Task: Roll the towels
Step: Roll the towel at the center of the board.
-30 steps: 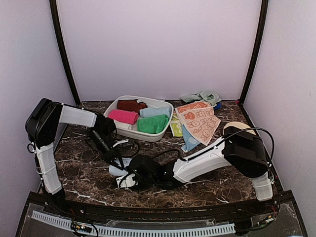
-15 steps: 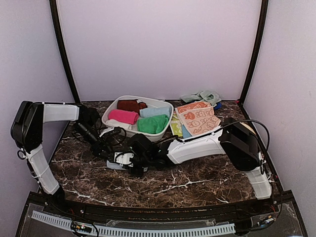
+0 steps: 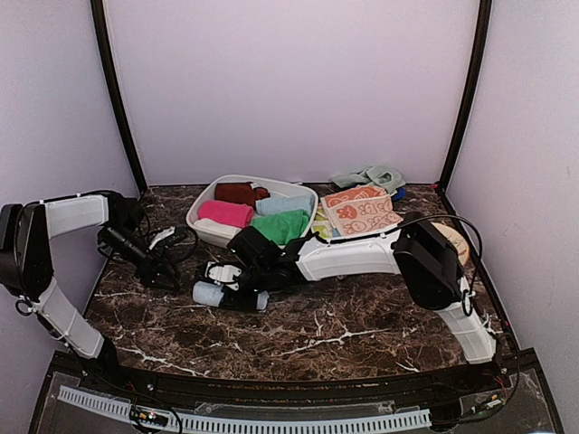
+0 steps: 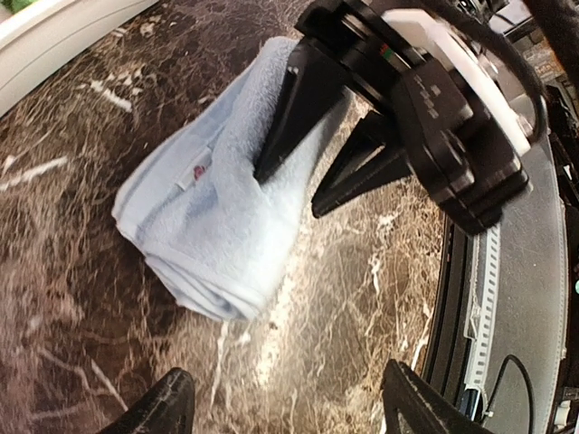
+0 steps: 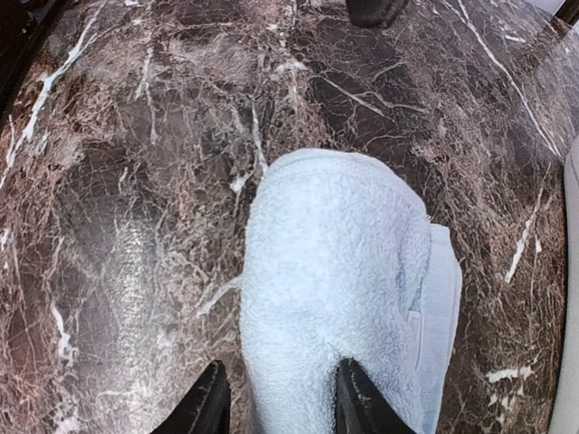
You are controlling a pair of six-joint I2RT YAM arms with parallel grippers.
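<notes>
A pale blue towel (image 3: 209,294), rolled up, lies on the marble table in front of the basin. My right gripper (image 5: 282,402) is part open at the roll's near end (image 5: 335,271); one finger sits at its side and the other presses a dent into it. My left gripper (image 4: 294,411) is open and holds nothing, a short way back from the same roll (image 4: 213,221). In the top view the left gripper (image 3: 170,278) stands left of the roll. More rolled towels, maroon (image 3: 240,192), pink (image 3: 226,213), pale blue (image 3: 282,204) and green (image 3: 280,226), lie in the basin.
The white oval basin (image 3: 215,235) stands at the back centre. Flat peach printed towels (image 3: 362,210) lie to its right and a pale green cloth (image 3: 369,176) by the back wall. A tan disc (image 3: 450,235) shows behind the right arm. Loose cables (image 3: 176,244) hang by the left arm.
My left gripper has opened, let go of the pale blue roll and drawn back to the left. The right gripper has shifted the roll slightly left and farther from the front edge.
</notes>
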